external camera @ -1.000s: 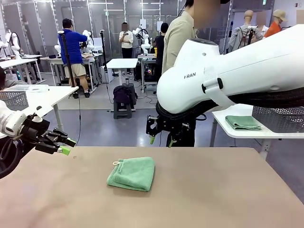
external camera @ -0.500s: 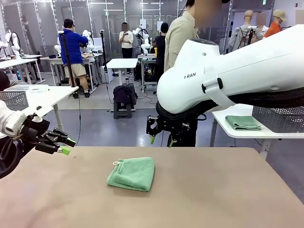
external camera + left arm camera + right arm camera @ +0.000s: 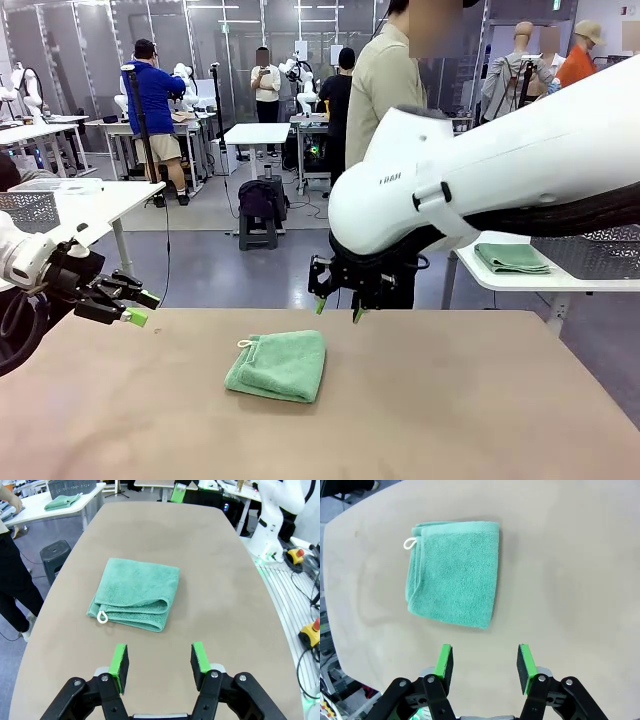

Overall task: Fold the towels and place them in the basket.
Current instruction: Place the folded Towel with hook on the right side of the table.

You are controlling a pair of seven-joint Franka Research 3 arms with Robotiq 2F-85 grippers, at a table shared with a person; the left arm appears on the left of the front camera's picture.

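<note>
Work surface: a tan table (image 3: 480, 410) runs across the lower half of the front view.

Task item: one sea-green towel (image 3: 278, 366) lies folded in a rough square slightly left of the table's centre, flat on the surface. Its small white loop (image 3: 243, 344) sits at the upper-left corner. In the left wrist view the towel (image 3: 137, 592) lies in mid-frame with the loop (image 3: 102, 617) at its lower-left corner. In the right wrist view the towel (image 3: 455, 580) lies in the upper-left part of the frame.

Left gripper (image 3: 143, 308): at the left edge of the front view, above the table's far-left corner and well apart from the towel. In its wrist view the left gripper (image 3: 160, 660) has its green pads (image 3: 120, 661) spread apart with only bare table between them; released, grasping nothing.

Right gripper (image 3: 338, 308): centre of the front view, hanging over the table's far edge, above and behind the towel and not touching it. In its wrist view the right gripper (image 3: 485, 662) has its fingers parted and empty.

Surroundings: a person in a beige shirt (image 3: 385, 80) stands behind the right arm. At the right of the frame, a white side table (image 3: 500, 280) carries another folded green towel (image 3: 511, 258) beside a grey mesh basket (image 3: 600, 248), partly hidden by the arm.
</note>
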